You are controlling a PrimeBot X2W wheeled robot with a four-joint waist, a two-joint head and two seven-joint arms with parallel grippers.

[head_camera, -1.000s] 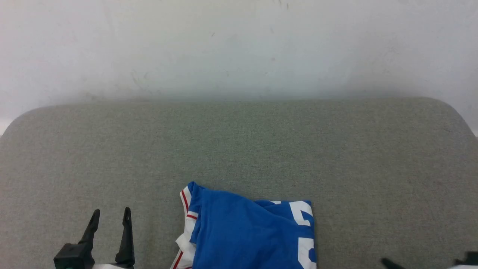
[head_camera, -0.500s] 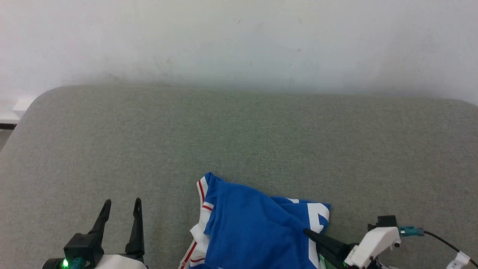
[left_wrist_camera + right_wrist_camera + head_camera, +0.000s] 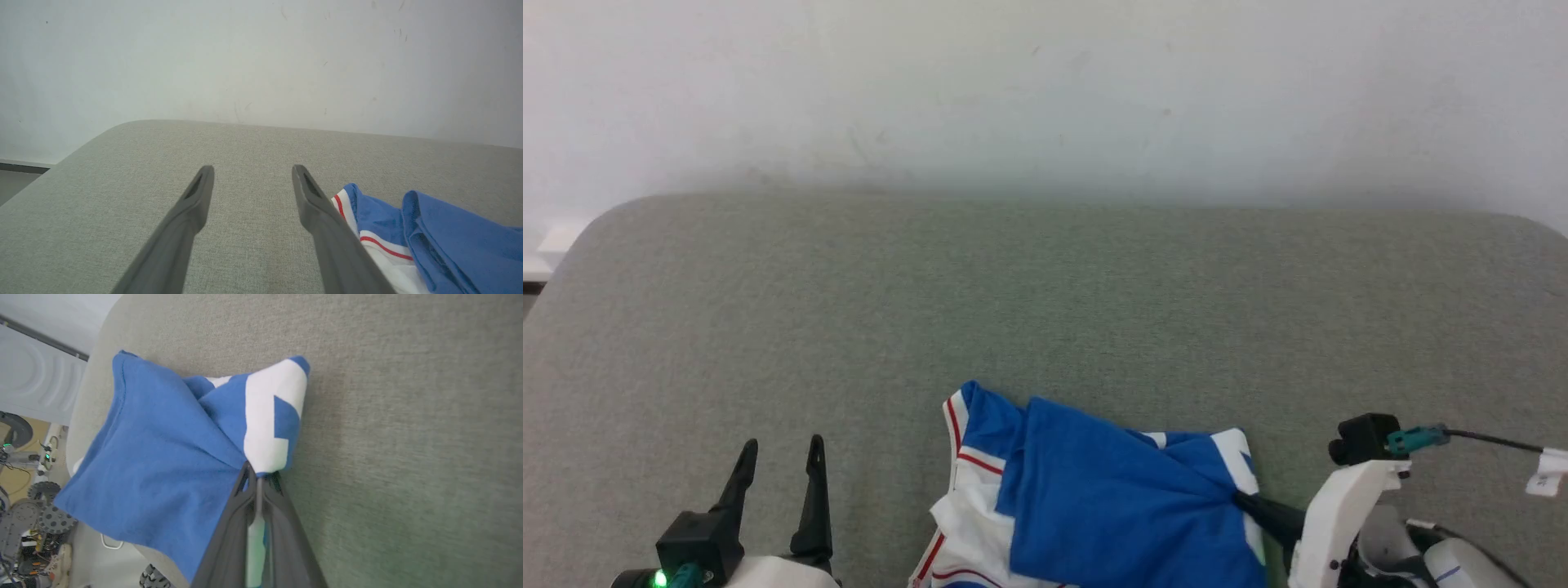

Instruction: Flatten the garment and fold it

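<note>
Right now one shirt (image 3: 1111, 506) lies on one big surface (image 3: 1045, 310), near the front edge and a bit to the right of the middle. It is soft cloth, bright blue, with white parts and thin red stripes along the trim. It sits bunched up with folds and wrinkles. The surface is gray-green, fuzzy like felt, and flat with round corners. Behind it stands one plain white wall (image 3: 1045, 82). Two sets of dark fingers show, and each set has two long, thin, pointy fingers. The right fingers (image 3: 1245, 501) are squeezed tight on the shirt's right edge, by a blocky white print, and the cloth pulls into creases there. The left fingers (image 3: 813, 465) are spread wide apart with nothing between them, left of the shirt and not touching it.
</note>
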